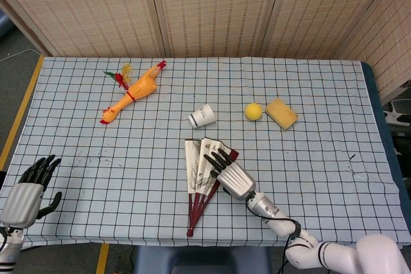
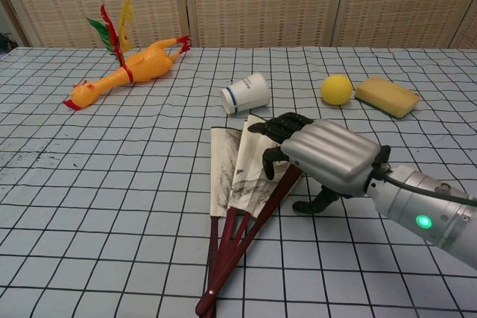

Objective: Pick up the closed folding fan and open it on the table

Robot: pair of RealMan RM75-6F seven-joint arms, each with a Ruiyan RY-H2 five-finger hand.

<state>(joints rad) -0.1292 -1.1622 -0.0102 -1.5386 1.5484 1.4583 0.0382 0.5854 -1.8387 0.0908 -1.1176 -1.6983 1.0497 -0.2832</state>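
Fan point(image 1: 200, 170), partly spread, lay near the front middle of the table point(image 1: 334, 158), whose pale cloth carried a black grid, with woven screens point(image 1: 212, 8) behind. Left to right sat one rubber chicken point(image 1: 133, 92), one tipped paper cup point(image 1: 201, 115), one yellow ball point(image 1: 253, 111) and one sponge point(image 1: 281, 113). Left robot hand point(image 1: 26, 190) hovered at the table's front left corner, fingers apart and empty. Right robot hand point(image 2: 320, 156) reached in low over the fan's right side, palm down, fingers spread, fingertips on the paper
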